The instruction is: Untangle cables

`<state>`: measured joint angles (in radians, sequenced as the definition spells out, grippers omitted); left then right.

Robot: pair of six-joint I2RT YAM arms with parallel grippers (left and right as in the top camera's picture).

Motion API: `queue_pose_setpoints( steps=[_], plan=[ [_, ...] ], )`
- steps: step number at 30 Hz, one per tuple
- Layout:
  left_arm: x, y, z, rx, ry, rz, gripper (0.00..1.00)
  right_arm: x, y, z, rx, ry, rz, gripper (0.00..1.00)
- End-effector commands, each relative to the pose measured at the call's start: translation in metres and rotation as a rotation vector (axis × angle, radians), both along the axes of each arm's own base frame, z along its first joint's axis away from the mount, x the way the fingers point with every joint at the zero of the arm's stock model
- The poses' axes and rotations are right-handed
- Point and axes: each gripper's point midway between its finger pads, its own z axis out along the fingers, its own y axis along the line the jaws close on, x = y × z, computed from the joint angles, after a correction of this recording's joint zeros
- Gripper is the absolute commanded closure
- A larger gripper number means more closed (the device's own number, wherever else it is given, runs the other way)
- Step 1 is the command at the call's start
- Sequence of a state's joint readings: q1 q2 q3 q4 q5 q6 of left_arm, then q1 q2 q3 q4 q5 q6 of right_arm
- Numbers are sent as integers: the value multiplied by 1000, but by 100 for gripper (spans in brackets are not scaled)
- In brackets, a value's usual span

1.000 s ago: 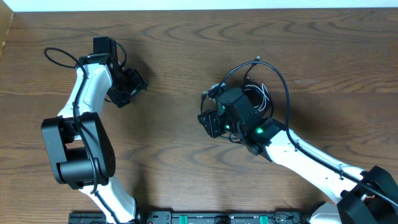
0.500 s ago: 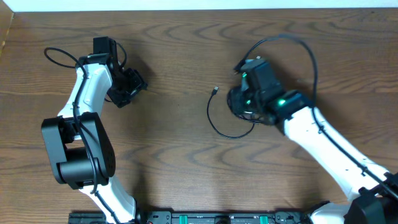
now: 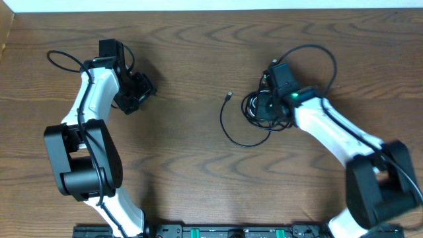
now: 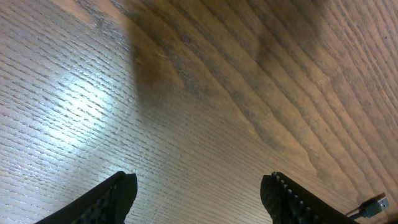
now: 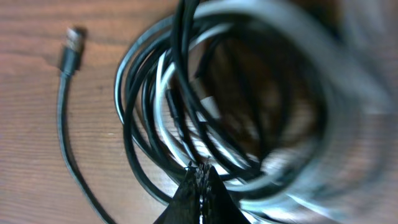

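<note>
The cables (image 3: 260,109) lie as a tangled coil of black cords right of centre, and one black strand (image 3: 232,135) loops out to the left and ends in a small plug (image 3: 229,96). My right gripper (image 3: 267,107) points down into that coil. In the right wrist view its fingertips (image 5: 200,168) are pressed together on a black strand of the coil (image 5: 134,124), and a white cord (image 5: 163,102) runs among the black ones. The loose plug (image 5: 71,46) lies to the upper left. My left gripper (image 3: 144,89) stands open far to the left, over bare wood (image 4: 199,199).
Thick black arm cables (image 3: 59,59) arc above each wrist, one by the left arm and one by the right (image 3: 320,56). A small plug tip (image 4: 373,203) shows at the lower right edge of the left wrist view. The table's far edge (image 3: 211,9) runs along the top.
My right arm swung from the table's middle to the right and came down over the coil, closing its jaws there. One strand was left spread out to the left. The left arm stayed still.
</note>
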<state>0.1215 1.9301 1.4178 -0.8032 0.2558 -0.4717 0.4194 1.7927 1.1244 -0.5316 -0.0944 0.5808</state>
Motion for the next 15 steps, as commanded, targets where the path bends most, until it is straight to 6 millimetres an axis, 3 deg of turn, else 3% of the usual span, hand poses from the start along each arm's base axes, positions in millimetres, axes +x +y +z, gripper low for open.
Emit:
queue_pose_setpoints(
  steps=[1,6,11,15],
  plan=[
    [-2,2,-5,12,17,-1,31,-24,48,-26,171,140,57,99],
    [-2,2,-5,12,17,-1,31,-43,117,-38,351,189,159,99],
    [-2,2,-5,12,17,-1,31,-40,173,-7,453,24,300,99],
    [-2,2,-5,12,17,-1,31,-25,184,20,466,-60,323,99]
  ],
)
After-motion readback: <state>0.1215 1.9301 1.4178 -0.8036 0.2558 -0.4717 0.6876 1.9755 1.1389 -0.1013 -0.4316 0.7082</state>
